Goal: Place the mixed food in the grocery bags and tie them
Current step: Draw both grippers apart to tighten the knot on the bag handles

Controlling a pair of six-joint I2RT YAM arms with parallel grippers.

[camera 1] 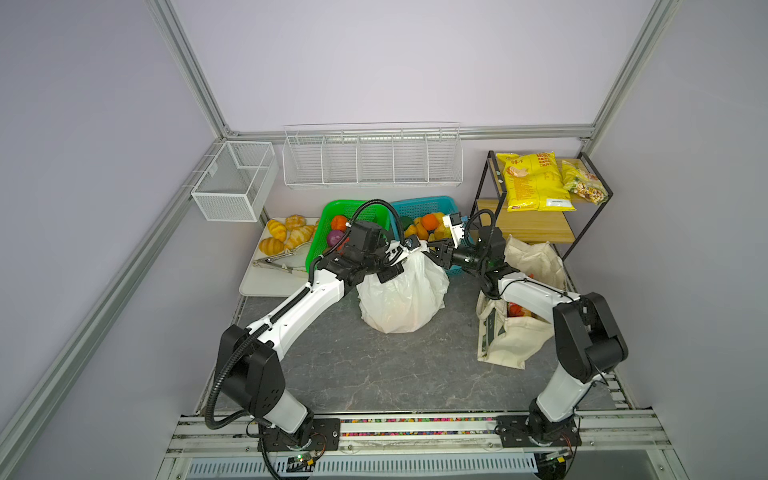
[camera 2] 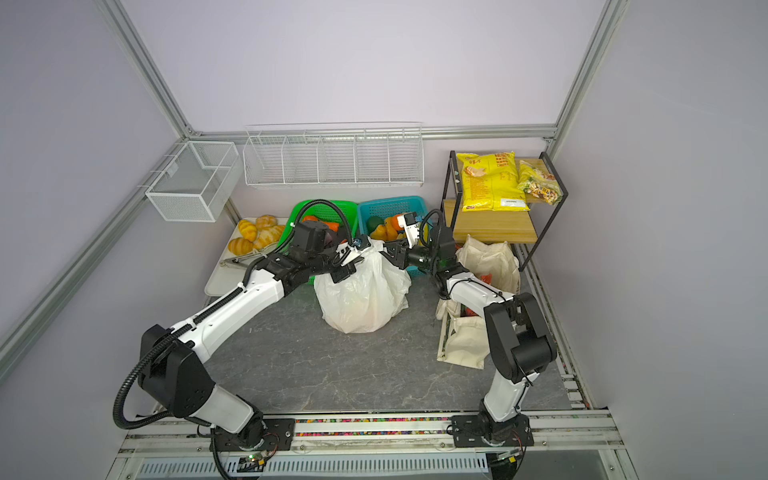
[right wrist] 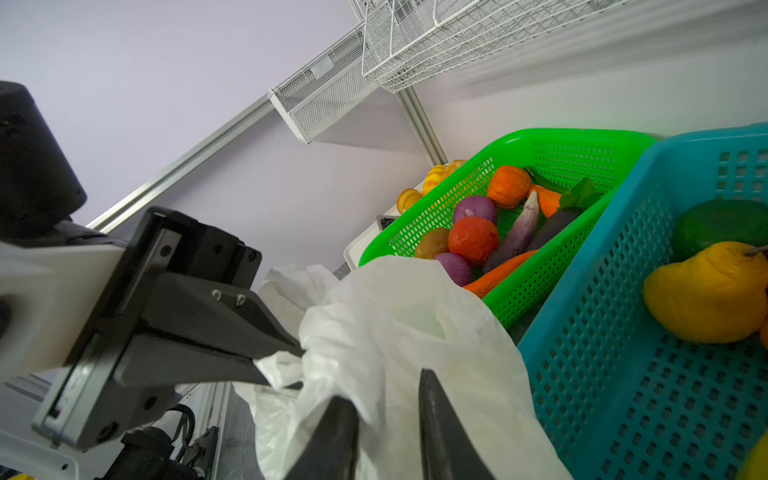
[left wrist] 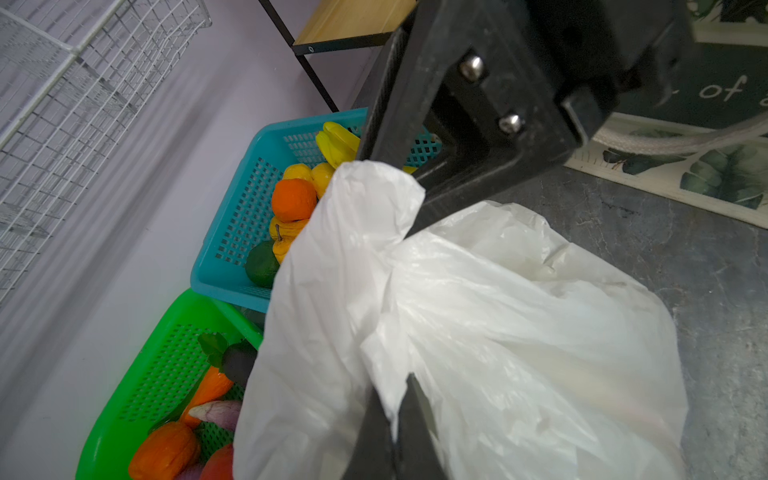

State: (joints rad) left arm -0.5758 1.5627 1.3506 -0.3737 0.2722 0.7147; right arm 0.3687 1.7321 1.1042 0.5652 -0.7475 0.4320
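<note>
**Both grippers at the top of the white bag**

The white plastic bag (camera 1: 403, 295) stands bulging on the grey table (camera 1: 374, 374), its top gathered. The left gripper (left wrist: 395, 390) is clamped tight on a fold of that top. The right gripper (right wrist: 384, 386) meets the bag from the opposite side, jaws parted, with loose plastic lying between them. Just behind the bag sit a green basket (camera 1: 332, 212) and a blue basket (camera 1: 419, 205) of toy produce. The canvas tote (camera 1: 515, 340) lies near the bag's right, under the right arm.

A robot lab cell, this was. Aluminium framing (camera 1: 192, 68) boxed in plain lilac walls (camera 1: 395, 62); toy produce (camera 1: 428, 221) filled plastic baskets (camera 1: 330, 210) far back.
</note>
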